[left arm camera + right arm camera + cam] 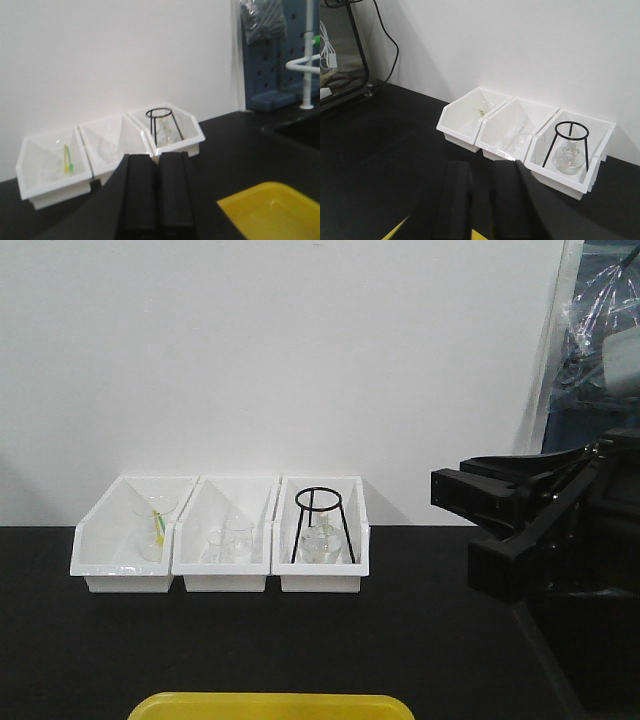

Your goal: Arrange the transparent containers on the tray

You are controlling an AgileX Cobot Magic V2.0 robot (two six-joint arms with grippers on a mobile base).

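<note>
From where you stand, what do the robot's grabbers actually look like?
Both are matte black. The left gripper has two flat, blocky fingers like slabs, with no markings. The right gripper looks the same in its wrist view; from the front it is angular black plates. No cables show.

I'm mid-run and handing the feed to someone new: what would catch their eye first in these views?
Three white open-fronted plastic bins in a row against the white wall, on the black table. The rightmost holds a black wire tripod stand over a round clear glass flask. At the near edge lies the bright yellow plastic tray, with the black right gripper hovering off to the right.
</note>
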